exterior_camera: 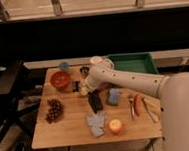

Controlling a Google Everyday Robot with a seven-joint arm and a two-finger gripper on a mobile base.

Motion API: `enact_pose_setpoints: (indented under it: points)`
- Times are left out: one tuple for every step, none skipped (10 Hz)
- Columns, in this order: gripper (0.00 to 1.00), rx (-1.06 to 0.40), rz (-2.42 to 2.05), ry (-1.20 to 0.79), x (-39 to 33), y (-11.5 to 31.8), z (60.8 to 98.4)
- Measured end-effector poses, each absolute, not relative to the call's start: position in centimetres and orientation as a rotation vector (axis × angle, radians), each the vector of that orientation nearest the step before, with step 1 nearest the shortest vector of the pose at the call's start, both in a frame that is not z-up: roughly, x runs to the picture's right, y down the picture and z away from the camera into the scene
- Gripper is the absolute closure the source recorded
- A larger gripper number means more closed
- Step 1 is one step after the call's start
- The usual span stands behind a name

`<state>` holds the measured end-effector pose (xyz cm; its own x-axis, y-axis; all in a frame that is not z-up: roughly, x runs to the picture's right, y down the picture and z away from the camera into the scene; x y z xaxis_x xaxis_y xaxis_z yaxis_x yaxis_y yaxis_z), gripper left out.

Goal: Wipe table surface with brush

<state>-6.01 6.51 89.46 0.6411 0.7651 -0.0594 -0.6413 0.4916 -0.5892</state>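
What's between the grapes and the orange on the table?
The grey cloth, seen in the camera view. The gripper is shut, over the table beside the red bowl.

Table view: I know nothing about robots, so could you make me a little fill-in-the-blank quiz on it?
1. The robot's hand is over the table, next to the ___ bowl.
2. The grapes lie near the table's ___ edge in the picture.
3. The tray at the far corner is ___.
Missing words: red; left; green.
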Motion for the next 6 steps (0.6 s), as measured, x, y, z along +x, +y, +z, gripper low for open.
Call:
enact_pose_setpoints:
  points:
    - [1.0,-0.63,0.843,-0.232,-7.1,6.7,89.8]
    - [1.0,-0.661,0.82,-0.249,-8.5,7.2,90.0]
    - [1.0,-0.69,0.811,-0.255,-9.1,8.2,90.0]
    - [1.0,-0.713,0.817,-0.26,-9.3,9.0,89.9]
    - [1.0,-0.738,0.835,-0.257,-8.9,9.9,89.8]
    - [1.0,-0.759,0.869,-0.243,-8.0,10.8,89.7]
